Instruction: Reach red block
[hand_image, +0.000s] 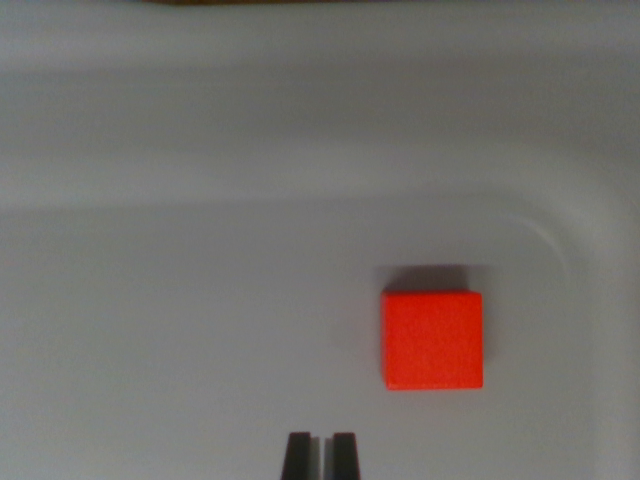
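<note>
A: Where is your end effector (320, 455) sitting right now?

B: You are seeing just its two dark fingertips (297, 456) poking up at the bottom edge of the wrist view, close together with only a thin slit between them. It is standing narrow and holding nothing.

A: And the red block (432, 339)?

B: It is lying flat, up and toward the wrist view's right of those tips, near them but not touching. Its edges are running roughly square to the frame, and a soft shadow is falling along its far side.

A: What is it resting on?

B: A pale white tray (560, 225), by the look of the raised, rounded rim curving around the corner beyond the block. I cannot tell what is carrying the tray; only a thin brown strip is showing at the very top.

A: So how should you be doing this reach?

B: You are aiming off-centre at the moment, so I would be sliding sideways toward the wrist view's right until the block is sitting straight ahead of the slit between the tips, then easing forward. If a grasp is meant to follow, you should be widening the tips before closing in, since that gap looks far narrower than the block. Be minding the tray's rim on that side as you shift.
</note>
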